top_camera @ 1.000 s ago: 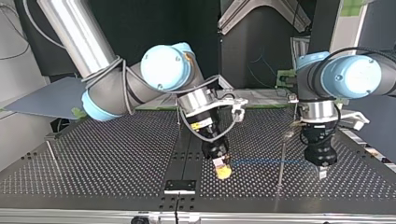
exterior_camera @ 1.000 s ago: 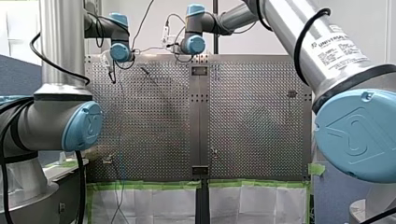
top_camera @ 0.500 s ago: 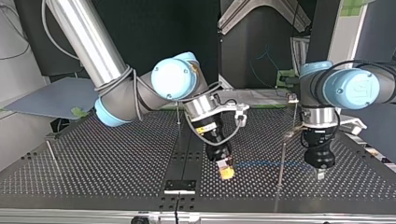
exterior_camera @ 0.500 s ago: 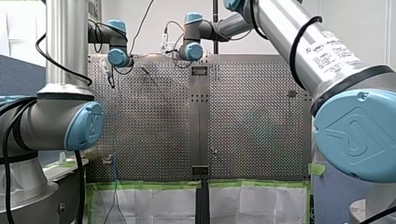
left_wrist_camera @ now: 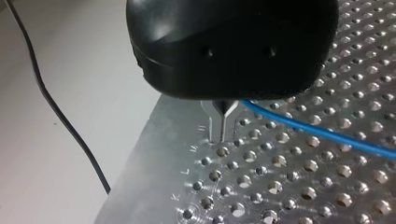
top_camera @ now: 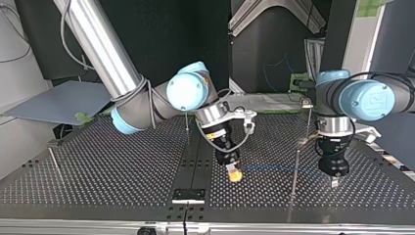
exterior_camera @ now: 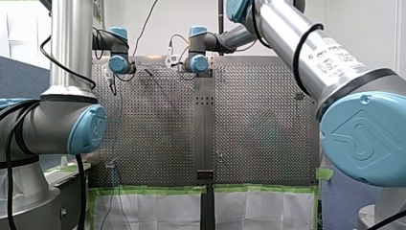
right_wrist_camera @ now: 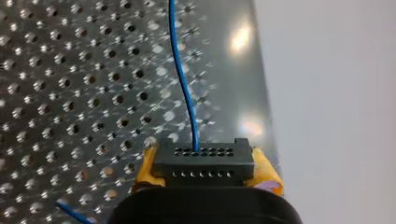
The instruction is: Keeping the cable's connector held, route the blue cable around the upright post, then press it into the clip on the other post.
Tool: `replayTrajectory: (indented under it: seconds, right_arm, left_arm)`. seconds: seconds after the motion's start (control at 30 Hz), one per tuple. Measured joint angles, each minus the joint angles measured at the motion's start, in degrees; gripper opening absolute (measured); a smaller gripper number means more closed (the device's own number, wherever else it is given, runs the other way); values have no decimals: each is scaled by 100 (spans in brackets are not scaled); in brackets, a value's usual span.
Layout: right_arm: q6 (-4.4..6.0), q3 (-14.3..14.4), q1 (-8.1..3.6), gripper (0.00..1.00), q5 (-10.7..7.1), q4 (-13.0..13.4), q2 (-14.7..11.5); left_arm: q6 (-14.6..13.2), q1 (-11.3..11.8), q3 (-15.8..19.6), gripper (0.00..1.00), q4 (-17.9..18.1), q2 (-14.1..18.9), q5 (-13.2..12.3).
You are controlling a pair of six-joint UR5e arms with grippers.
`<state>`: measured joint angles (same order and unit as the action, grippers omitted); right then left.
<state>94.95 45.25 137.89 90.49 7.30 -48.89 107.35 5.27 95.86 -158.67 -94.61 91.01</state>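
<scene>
In the right wrist view my right gripper is shut on the black connector, yellow pads on both its sides. The blue cable leaves the connector and runs ahead over the perforated plate. The top view shows my right gripper near the table's middle and the cable stretched level to my left gripper. In the left wrist view my left gripper has its metal fingers shut, and the cable comes out at their base. A thin post with a dark clip stands between the grippers.
More thin posts stand on the table: one behind the clip post, one by the centre strip and one at the top view's far left. In the front view the cable trails down past the near edge, which is lined with green tape.
In the top view my right gripper has drawn slightly back from the near edge with the connector. My left gripper has shifted a little. In the front view both wrists have moved nearer.
</scene>
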Motion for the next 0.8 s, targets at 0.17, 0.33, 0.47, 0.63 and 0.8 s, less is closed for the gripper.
replayTrajectory:
  seconds: [0.17,0.33,0.47,0.63,0.8]
  right_arm:
    - [-18,2,-33,0,-7,-2,87]
    - [-34,1,-40,0,-11,-10,128]
    - [-42,5,-42,0,-12,-22,167]
    - [-64,7,-22,0,-12,-46,228]
    - [-130,8,5,0,-4,-108,337]
  left_arm:
    - [-4,-1,-1,0,14,-61,-20]
    - [-59,-60,0,0,19,-271,-61]
    - [-65,-97,0,0,32,-398,-66]
    - [-62,-123,0,0,43,-437,-49]
    - [-43,-164,0,0,68,-448,-45]
